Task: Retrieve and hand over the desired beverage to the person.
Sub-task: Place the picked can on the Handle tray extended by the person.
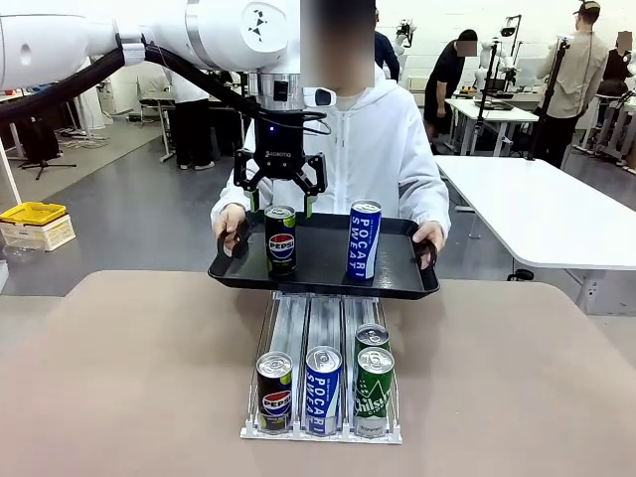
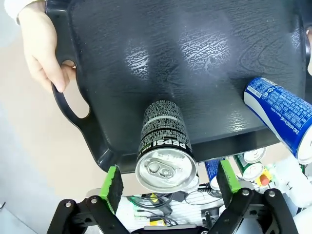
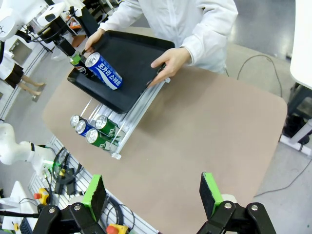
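PLACEMENT: black Pepsi can with silver lid (image 1: 281, 239) stands upright on the flat black plastic tray (image 1: 397, 283), which the person (image 1: 388, 149) holds level by both handles over the table to receive drinks | LEFT ARM: left gripper (image 1: 281, 204) hangs vertical just above the can, green pads spread wide either side, gripping nothing | RIGHT ARM: right gripper (image 3: 151, 195) high over the table, jaws apart, empty

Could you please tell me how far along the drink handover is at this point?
Nearly done. The Pepsi can stands on the black tray the person holds, beside a Pocari Sweat can. The left claw is open just above it, touching nothing. What looks left is pulling that arm away. The right claw is open, idle.
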Tool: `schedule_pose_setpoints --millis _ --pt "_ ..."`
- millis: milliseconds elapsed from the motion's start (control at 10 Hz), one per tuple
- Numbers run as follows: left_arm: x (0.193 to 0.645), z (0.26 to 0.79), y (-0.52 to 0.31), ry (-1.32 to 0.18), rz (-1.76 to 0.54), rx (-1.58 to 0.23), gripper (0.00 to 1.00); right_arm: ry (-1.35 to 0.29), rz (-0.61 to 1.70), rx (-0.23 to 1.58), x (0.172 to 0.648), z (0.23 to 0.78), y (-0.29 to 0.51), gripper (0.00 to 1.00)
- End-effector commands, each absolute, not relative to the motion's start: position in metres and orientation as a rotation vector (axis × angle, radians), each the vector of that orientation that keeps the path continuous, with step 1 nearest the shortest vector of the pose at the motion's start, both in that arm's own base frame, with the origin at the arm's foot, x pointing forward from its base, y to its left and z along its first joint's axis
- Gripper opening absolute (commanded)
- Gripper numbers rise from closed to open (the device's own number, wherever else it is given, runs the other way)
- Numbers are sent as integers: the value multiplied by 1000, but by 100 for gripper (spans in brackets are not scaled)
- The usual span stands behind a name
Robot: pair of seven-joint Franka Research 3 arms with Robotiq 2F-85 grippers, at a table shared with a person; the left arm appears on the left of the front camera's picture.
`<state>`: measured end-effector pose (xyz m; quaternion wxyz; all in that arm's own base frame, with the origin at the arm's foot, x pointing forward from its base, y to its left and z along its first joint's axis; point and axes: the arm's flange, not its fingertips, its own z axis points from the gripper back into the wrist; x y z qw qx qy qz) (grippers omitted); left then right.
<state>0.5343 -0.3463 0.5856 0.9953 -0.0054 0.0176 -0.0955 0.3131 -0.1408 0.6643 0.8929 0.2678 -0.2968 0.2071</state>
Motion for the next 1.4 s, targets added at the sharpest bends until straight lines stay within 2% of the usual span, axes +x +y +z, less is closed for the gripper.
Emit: schedule_pose_setpoints --millis 0,200,700,1000,1300 --pt "531 591 -343 12 -218 -7 100 -627 437 576 314 663 -140 100" --pt "511 609 -330 -16 -268 -44 100 -627 437 576 314 663 -140 100" --pt "396 615 -247 -162 -475 -123 100 -627 437 576 314 663 -140 100" --pt "365 616 -216 -213 -498 -180 100 -627 437 576 314 663 -140 100" --pt "368 615 -208 -204 -458 -173 100 -627 437 576 314 663 -140 100"
